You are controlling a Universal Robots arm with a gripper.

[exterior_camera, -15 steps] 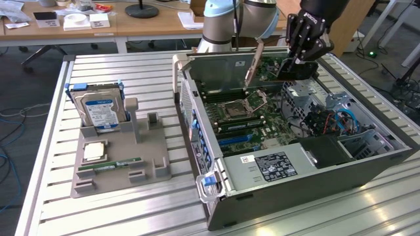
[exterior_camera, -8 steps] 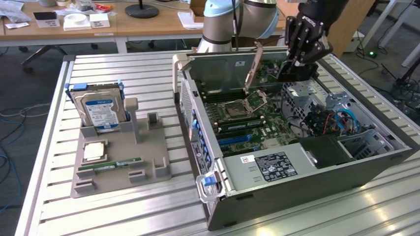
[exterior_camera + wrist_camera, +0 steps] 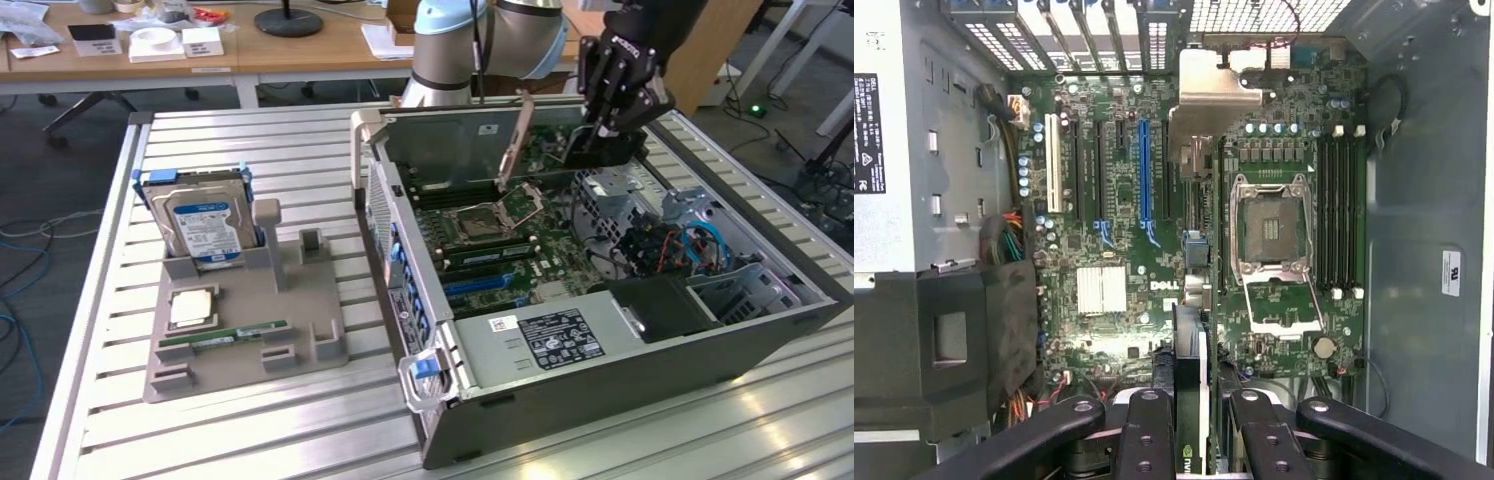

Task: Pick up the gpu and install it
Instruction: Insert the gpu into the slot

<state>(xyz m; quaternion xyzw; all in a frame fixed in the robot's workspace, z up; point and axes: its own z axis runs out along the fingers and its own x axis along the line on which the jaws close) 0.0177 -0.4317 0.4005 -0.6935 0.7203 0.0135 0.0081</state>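
Over the far end of the open computer case (image 3: 601, 385), the hand (image 3: 607, 128) is hanging from the arm and gripping the gpu (image 3: 597, 150), which is showing as a dark block just beneath the black fingers. From the wrist, the hand (image 3: 1199, 428) is pressing its fingers (image 3: 1149, 432) against both faces of the gpu (image 3: 1191, 360), so the card is appearing edge-on as a thin dark strip pointing at the motherboard (image 3: 1124, 200). The card is hovering above the board and is not sitting in any slot. Its edge is lying between the long blue slot (image 3: 1145, 170) and the processor socket (image 3: 1274, 225); how far it is standing off the board I cannot tell.

The case is lying on its side on the slatted metal worktop (image 3: 267, 150), with its power supply (image 3: 554, 338) facing up at the near end. Toward the exterior view's left, well apart from the hand, a grey holder (image 3: 310, 345) is resting on the worktop. It is carrying a blue-labelled hard drive (image 3: 200, 228) standing upright, a square processor chip (image 3: 191, 307) lying flat, and a green RAM stick (image 3: 224, 336) lying just beside the chip.
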